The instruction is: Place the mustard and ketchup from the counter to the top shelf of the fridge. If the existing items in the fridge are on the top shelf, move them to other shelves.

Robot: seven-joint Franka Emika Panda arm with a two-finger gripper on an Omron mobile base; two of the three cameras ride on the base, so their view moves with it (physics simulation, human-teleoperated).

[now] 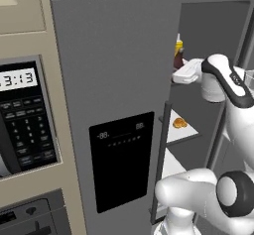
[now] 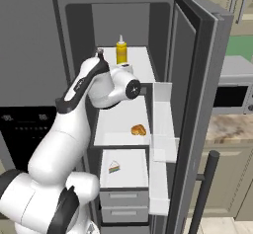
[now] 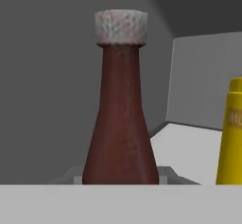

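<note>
The ketchup (image 3: 120, 124), a dark reddish-brown bottle with a pale cap, stands upright right in front of the hand camera. My gripper (image 1: 177, 70) is shut on it inside the fridge (image 1: 114, 55), at the level of the top shelf (image 2: 143, 65). The bottle's base is hidden, so I cannot tell whether it rests on the shelf. The yellow mustard (image 2: 121, 52) stands upright on that shelf, just behind and beside the ketchup (image 1: 177, 60). A golden-brown bun (image 2: 139, 129) lies on the middle shelf and a pale wedge slice (image 2: 114, 168) on the one below.
The open fridge door (image 2: 192, 80) with its white door shelves (image 2: 162, 144) stands to the right of my arm. The oven column with its keypad (image 1: 25, 125) is on the left. The marbled counter (image 2: 230, 127) lies beyond the door.
</note>
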